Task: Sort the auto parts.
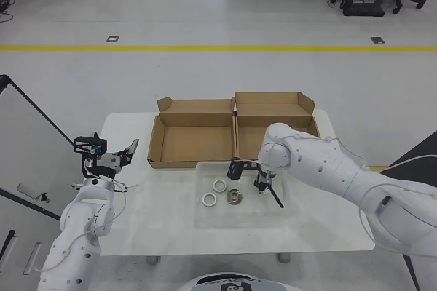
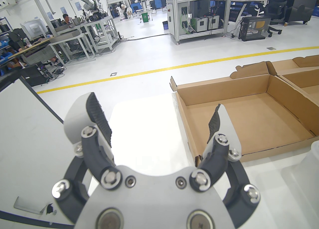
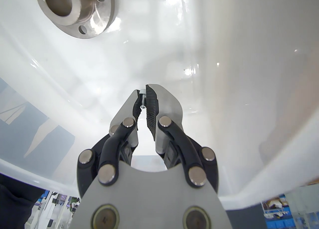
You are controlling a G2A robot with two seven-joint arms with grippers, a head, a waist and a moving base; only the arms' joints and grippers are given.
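A white tray (image 1: 258,214) sits at the table's middle and holds a metal flange (image 1: 234,196) and two white rings (image 1: 219,186) (image 1: 209,198). My right gripper (image 3: 143,95) is down inside the tray (image 3: 224,40), shut on a small silver screw (image 3: 142,99) pinched between its pads; the flange (image 3: 74,0) lies a little beyond it. From above, the right gripper (image 1: 261,185) hangs just right of the flange. My left gripper (image 2: 157,112) stays open and empty over the table's left edge, seen from above as the left gripper (image 1: 124,153).
Two open cardboard boxes stand side by side behind the tray, the left box (image 1: 191,142) and the right box (image 1: 273,124); both look bare inside. The left box (image 2: 251,120) lies ahead of the left gripper. A white panel (image 1: 18,145) stands beside the table's left.
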